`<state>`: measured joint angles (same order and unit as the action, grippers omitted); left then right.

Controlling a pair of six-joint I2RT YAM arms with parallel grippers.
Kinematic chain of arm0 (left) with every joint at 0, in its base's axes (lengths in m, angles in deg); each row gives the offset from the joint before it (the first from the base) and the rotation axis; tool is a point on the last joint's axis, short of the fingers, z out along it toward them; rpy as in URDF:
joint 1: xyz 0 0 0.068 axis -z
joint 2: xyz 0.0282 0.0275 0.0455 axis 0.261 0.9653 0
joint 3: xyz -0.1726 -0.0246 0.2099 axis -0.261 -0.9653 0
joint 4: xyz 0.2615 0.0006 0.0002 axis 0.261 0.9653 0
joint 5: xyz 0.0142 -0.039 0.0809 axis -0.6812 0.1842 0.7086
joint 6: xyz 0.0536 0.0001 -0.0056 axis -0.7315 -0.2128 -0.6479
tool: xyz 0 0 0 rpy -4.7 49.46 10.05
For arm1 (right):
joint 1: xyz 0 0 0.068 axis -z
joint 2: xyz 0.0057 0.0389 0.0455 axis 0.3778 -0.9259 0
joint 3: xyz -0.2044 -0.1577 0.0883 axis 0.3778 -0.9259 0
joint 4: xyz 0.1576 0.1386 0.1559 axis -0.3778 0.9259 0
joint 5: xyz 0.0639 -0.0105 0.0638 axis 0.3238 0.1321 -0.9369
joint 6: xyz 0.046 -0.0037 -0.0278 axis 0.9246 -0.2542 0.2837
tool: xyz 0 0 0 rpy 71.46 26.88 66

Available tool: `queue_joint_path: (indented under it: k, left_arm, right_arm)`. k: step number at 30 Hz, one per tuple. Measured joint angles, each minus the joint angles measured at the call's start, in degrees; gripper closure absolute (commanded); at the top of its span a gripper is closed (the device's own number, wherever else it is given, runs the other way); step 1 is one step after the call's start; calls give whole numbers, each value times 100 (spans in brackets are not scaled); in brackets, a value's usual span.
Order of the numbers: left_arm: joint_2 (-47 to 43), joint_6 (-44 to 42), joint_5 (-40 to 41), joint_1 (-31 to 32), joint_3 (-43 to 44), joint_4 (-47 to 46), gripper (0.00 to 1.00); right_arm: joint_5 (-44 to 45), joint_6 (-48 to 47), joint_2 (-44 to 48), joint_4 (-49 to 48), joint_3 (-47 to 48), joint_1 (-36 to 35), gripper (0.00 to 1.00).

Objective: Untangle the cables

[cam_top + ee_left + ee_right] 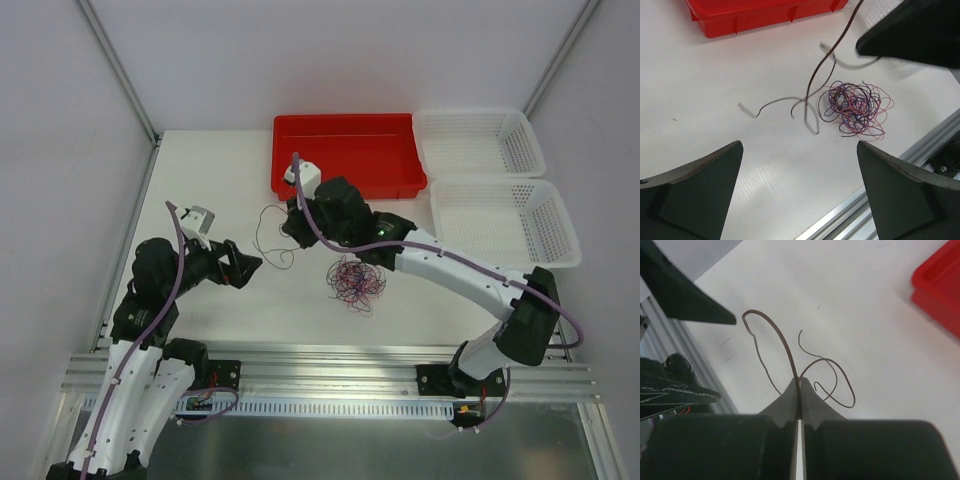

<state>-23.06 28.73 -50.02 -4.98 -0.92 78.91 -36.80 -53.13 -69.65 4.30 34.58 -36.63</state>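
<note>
From above, my left pincer [247, 268] hovers at about 8 o'clock, well above the white table top [200, 180]. Its jaws are spread wide with nothing between them. My right pincer [290, 230] is near the middle, closed on a single thin brown cable strand [257, 235] that loops away toward 9 o'clock. The knot of hair-thin purple, black and reddish curly cables [355, 282] lies on the table at 5 o'clock from the right pincer, clear of both pincers. A red rectangular plastic tray [345, 185] stands at 12 o'clock, with two white mesh plastic baskets [480, 140] beside it at 2 o'clock.

From my left wrist, the left pincer [800, 145] gapes, one black finger at 7 o'clock and the other at 5 o'clock. The knot [855, 107] rests on the table at 3 o'clock. The brown strand [815, 76] rises just beside it toward the dark body of my right pincer [910, 30] at 2 o'clock. The red tray [765, 17] is at 11 o'clock.

From my right wrist, the right pincer [799, 390] is pressed together at 6 o'clock, pinching the strand [782, 342]. The strand arcs up toward 11 o'clock and curls round toward 3 o'clock. One finger of my left pincer [685, 290] shows at 10 o'clock, apart from the strand. The tray's corner [940, 290] is at 2 o'clock.
</note>
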Motion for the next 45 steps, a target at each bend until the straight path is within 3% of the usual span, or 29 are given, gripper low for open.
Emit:
queue_joint_path:
  k: [7, 14, 19, 24, 28, 34, 37, 38, 41, 45]
  left_arm:
    - [-535, 0, 343, 0, -120, -111, 1]
    - [-616, 0, 479, 0, -186, -168, 1]
    - [-415, 4, 476, 0, -186, -170, 1]
    - [-328, 4, 474, 0, -190, -168, 1]
    - [-321, 4, 474, 0, -192, -170, 1]
    - [-304, 4, 468, 0, -192, -170, 1]
    - [-238, 4, 444, 0, -192, -170, 1]
    - [-214, 4, 433, 0, -192, -170, 1]
    - [-164, 4, 417, 0, -192, -170, 1]
    - [-144, 7, 409, 0, -195, -170, 1]
  right_arm:
    - [848, -114, 481, 935, 920, 721, 99]
    - [1832, -140, 1263, 1694, 1036, 1838, 99]
    - [2457, -111, 2317, 1954, 487, 2981, 99]
    - [2677, 216, 3263, 2090, -485, 4618, 99]
    - [2437, 597, 3379, 2072, -1158, 5705, 99]
    - [1899, 1043, 2798, 1891, -1853, 6675, 99]
    - [1794, 1213, 2463, 1821, -1904, 6870, 55]
    - [1781, 1252, 2385, 1808, -1902, 6887, 27]
    - [1679, 1318, 2317, 1838, -1899, 6887, 8]
    - [1309, 1279, 2430, 1930, -1851, 6843, 3]
